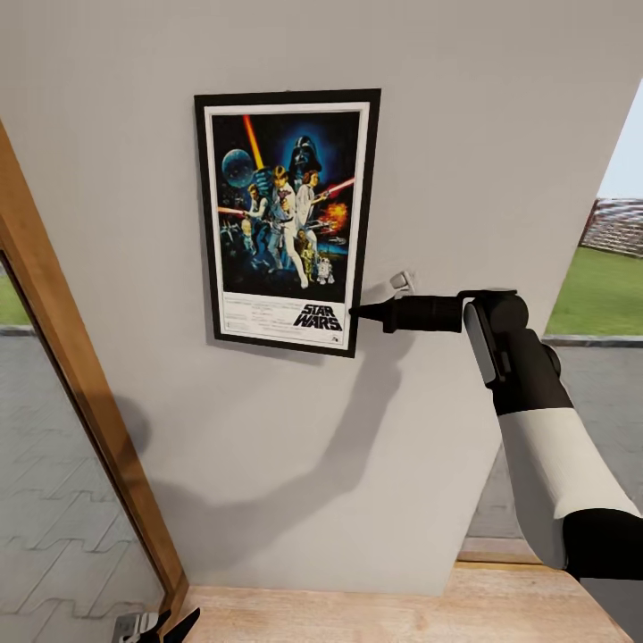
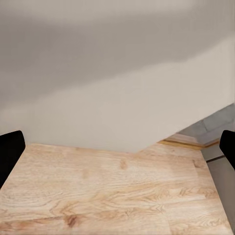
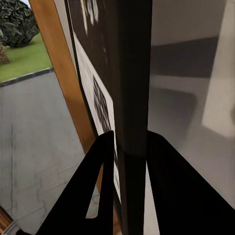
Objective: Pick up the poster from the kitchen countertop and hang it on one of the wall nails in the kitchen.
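Starting at the left of the head view, a slanted brown wooden door frame [image 1: 80, 393] borders the plain grey wall [image 1: 500, 134], and the left end effector [image 1: 165, 627] hangs low over the pale wood-grain countertop [image 1: 375, 616]; its wrist view shows dark fingertips [image 2: 10, 152] wide apart with nothing between them. Further right, the rectangular black-framed Star Wars poster [image 1: 286, 219] is held slightly off the wall, a small nail [image 1: 288, 90] just visible at its top edge. The right end effector [image 1: 357, 312] is clamped on the poster's lower right edge. A small pale metal bracket [image 1: 402, 282] sits just beside it.

Judging by this, the hanging looks nearly complete; releasing and withdrawing remain. Only the right wrist view shows the frame edge [image 3: 132, 98] pinched between the fingers [image 3: 98, 196]; only the head view shows the nail.
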